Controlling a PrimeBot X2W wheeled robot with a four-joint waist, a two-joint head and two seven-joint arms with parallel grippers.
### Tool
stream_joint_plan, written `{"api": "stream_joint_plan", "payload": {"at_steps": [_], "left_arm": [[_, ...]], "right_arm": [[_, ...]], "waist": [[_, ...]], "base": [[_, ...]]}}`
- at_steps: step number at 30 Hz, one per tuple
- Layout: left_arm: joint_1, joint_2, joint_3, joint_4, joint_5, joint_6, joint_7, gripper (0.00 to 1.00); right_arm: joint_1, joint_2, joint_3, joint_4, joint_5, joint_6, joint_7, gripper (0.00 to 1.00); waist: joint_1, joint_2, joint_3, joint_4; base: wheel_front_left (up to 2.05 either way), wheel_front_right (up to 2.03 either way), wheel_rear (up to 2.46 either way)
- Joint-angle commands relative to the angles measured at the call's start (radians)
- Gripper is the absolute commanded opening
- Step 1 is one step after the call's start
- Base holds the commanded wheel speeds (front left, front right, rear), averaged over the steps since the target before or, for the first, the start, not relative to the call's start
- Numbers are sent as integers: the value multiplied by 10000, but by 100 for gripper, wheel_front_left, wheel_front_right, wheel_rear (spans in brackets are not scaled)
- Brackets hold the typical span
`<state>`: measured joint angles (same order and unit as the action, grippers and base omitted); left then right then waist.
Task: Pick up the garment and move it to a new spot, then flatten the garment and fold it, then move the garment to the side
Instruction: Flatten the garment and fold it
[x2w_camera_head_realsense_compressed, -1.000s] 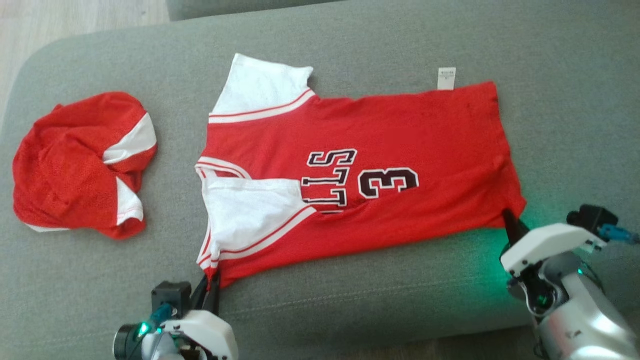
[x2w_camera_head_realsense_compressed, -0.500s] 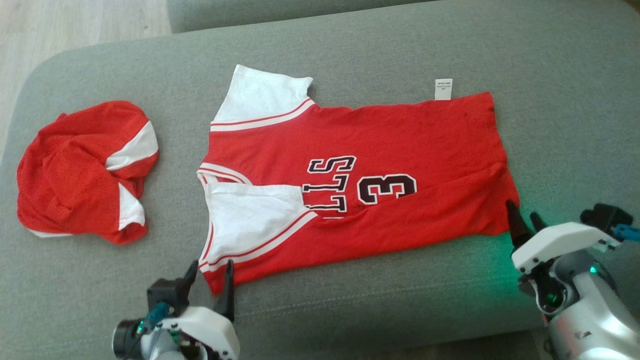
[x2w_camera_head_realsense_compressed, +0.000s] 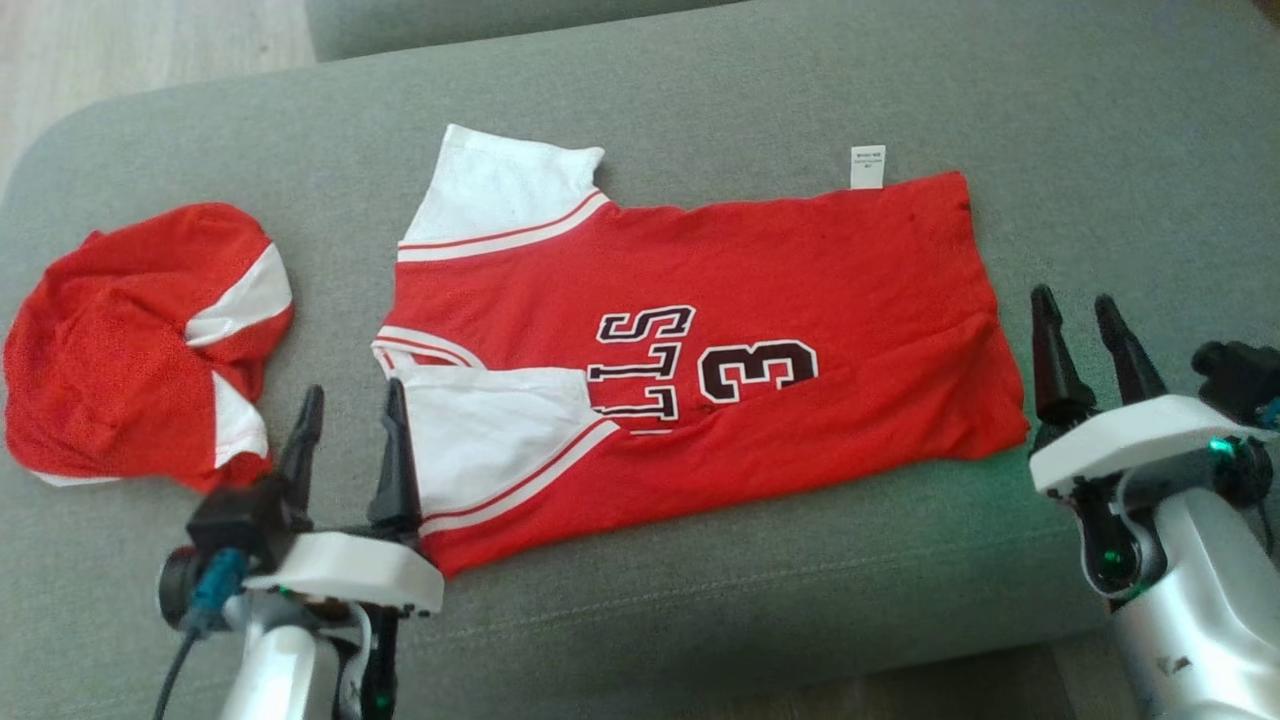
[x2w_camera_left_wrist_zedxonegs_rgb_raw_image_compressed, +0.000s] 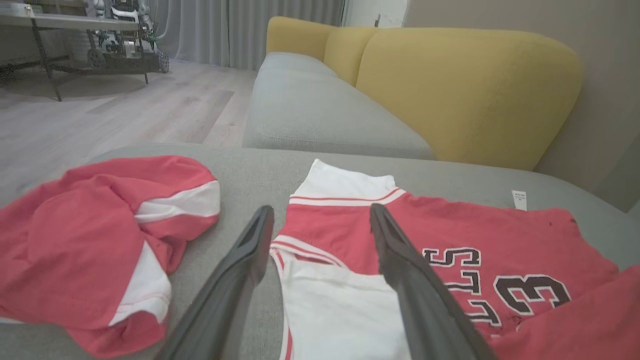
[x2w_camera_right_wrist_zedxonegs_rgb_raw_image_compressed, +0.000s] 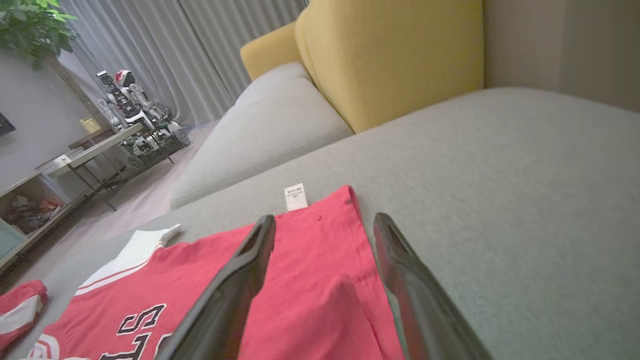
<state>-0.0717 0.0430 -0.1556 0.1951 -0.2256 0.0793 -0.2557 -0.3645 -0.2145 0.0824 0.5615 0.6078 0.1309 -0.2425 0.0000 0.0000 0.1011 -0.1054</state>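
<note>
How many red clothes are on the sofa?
2. The jersey lies partly folded in the middle of the sofa. The crumpled garment sits near its left end. Anything tucked under them would be hidden.

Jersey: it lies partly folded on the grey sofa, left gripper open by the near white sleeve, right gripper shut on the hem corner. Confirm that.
Wrong on one point: the right gripper is open, gripping nothing, as the head view shows. The jersey does lie partly folded on the grey sofa, left gripper open by the near white sleeve.
</note>
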Motion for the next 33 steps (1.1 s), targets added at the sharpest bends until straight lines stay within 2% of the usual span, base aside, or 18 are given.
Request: {"api": "stream_joint_plan", "payload": {"at_steps": [1,5,11,16,24,27,33], "left_arm": [[-462,74,386,-406,-55,42,-61,100],[-704,73,362,-340,-22,-37,-61,100],[-1736,73,193,540,493,-36,-61,100],[-3331,208,132,1999,967,-56,-61,100],[-6561,967,-40,4966,1679,16,162,100],[-7598,1292,-78,6004,1782,-115,458,100],[-9222,1948,-186,7283,1794,-842,1220,100]], "right_arm": [[-63,-42,239,-533,-211,-2,-122,100],[28,-28,355,-1429,-1069,-2,-181,100],[49,375,-134,-2608,-2048,-2,-190,100],[-61,716,-86,-3292,-2615,-2,-191,100],[-524,1108,117,-4034,-2827,-2,-192,100],[-735,1206,276,-4142,-2828,-2,-192,100],[-1337,1251,733,-4005,-2961,-2,-192,100]], "waist": [[0,0,81,-88],[0,0,331,-311],[0,0,1045,-565],[0,0,1868,-815],[0,0,2961,-1317],[0,0,3222,-1579],[0,0,3635,-1985]], "base": [[0,0,0],[0,0,0],[0,0,0],[0,0,0],[0,0,0],[0,0,0],[0,0,0]]}}
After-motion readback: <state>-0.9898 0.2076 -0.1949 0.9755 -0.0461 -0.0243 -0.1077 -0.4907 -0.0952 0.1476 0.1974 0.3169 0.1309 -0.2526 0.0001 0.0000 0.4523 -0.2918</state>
